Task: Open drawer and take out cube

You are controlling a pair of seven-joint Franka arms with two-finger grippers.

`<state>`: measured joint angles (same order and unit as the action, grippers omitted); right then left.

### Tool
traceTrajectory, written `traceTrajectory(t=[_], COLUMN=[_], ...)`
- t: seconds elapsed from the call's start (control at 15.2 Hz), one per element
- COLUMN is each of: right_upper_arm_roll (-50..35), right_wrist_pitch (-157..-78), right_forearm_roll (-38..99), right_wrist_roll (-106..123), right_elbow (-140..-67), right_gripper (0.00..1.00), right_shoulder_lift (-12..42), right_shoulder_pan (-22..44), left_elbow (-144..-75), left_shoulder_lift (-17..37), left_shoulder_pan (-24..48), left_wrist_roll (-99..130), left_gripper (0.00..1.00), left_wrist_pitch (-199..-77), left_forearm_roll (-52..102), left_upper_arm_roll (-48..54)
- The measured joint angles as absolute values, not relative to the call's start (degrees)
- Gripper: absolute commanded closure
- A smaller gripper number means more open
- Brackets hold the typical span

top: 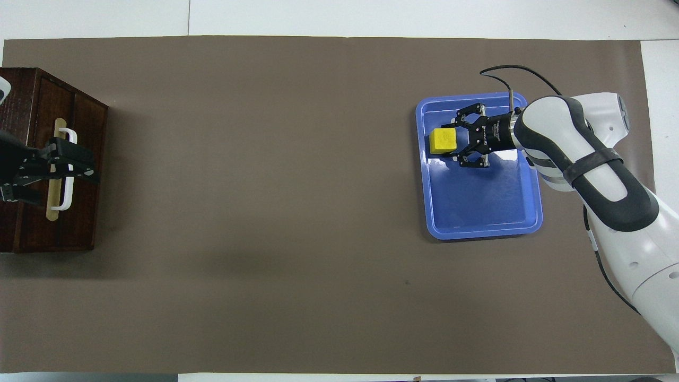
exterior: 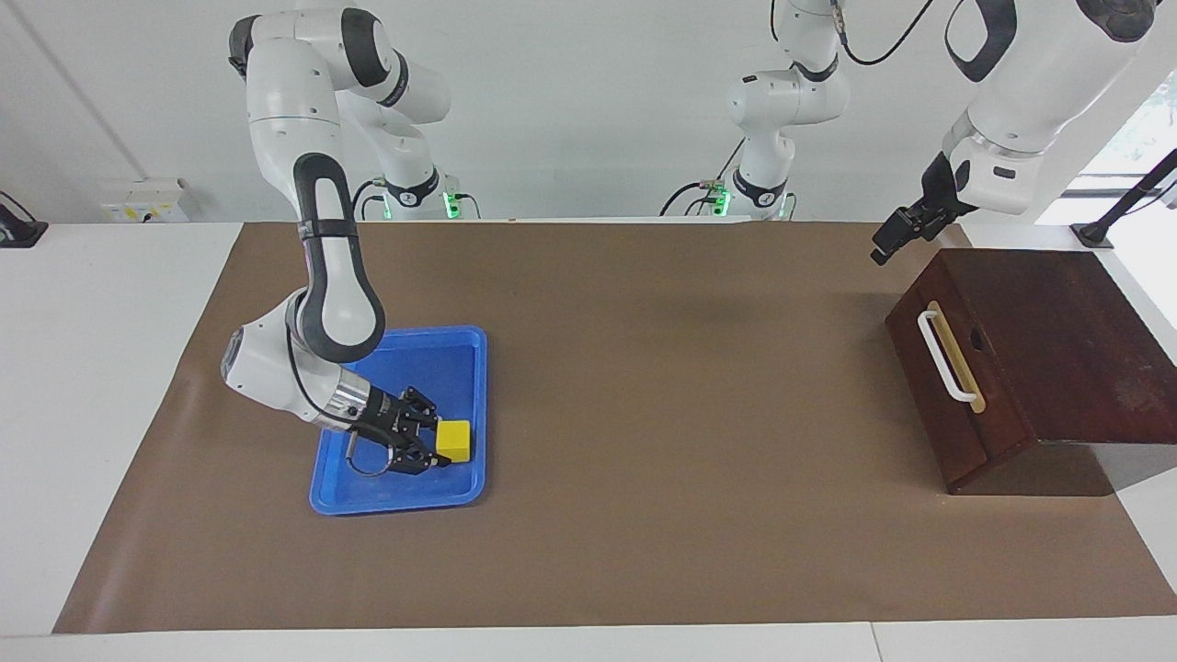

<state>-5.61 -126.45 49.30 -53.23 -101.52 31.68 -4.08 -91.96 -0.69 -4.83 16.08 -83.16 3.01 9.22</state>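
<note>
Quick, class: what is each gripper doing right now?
Right gripper: open, low in the blue tray, fingers either side of the yellow cube.
Left gripper: raised beside the closed drawer; cannot be told.

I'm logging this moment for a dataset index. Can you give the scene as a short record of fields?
drawer: shut, in its dark box at the left arm's end
cube: in the blue tray, at the right arm's end
right gripper: low in the tray, fingers open either side of the cube
left gripper: raised near the box's edge, waiting
</note>
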Motion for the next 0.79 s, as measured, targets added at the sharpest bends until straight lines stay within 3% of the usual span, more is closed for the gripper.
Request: traceTrajectory(t=[0.46,0.79], right_upper_arm_roll=[-5.47,-5.14], right_wrist_pitch=[-126.10,-121.95], right_forearm_roll=[49.30,47.70], right_wrist_roll=[-54.16,-55.37], right_elbow=[-100.86,-99.71], right_gripper=[0.00,0.00], right_shoulder_lift=[31.03,26.22], right_shoulder_pan=[-4.12,-4.12], left_elbow=[-91.07,-91.09], left_shoulder_lift=[-0.69,-0.68], left_shoulder_pan=[-4.89,-4.80], left_wrist_roll=[9.51,6.56], left_gripper=[0.00,0.00], left_wrist_pitch=[-82.79,-82.31], left_forearm_roll=[2.82,2.81], left_upper_arm_roll=[9.32,10.15])
